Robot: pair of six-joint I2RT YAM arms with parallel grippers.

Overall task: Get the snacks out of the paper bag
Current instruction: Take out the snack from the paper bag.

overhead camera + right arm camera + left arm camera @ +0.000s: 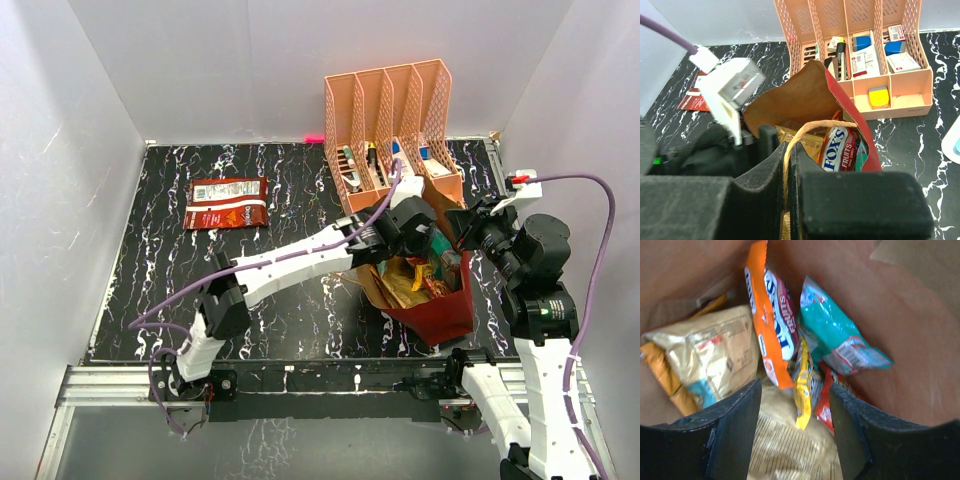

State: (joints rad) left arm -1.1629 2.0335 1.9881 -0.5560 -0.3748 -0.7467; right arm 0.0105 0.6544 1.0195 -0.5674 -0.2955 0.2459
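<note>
Inside paper bag [445,312], in front of peach organizer [395,120] | left gripper [795,387] fingers parted, gripping nothing; orange packet [771,315] and yellow packet [804,385] between them | right gripper [788,152] pinched tight on twine handle [815,123] | brown-red packet [227,203] lies well apart on table [300,180].

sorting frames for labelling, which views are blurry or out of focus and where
top external: sharp and evenly lit, brown packet edges crisp; left wrist: soft all over inside the paper bag, orange packet lettering smeared, left fingers nearly featureless black; right wrist: white block at upper left blurred, peach organizer crisp
</note>
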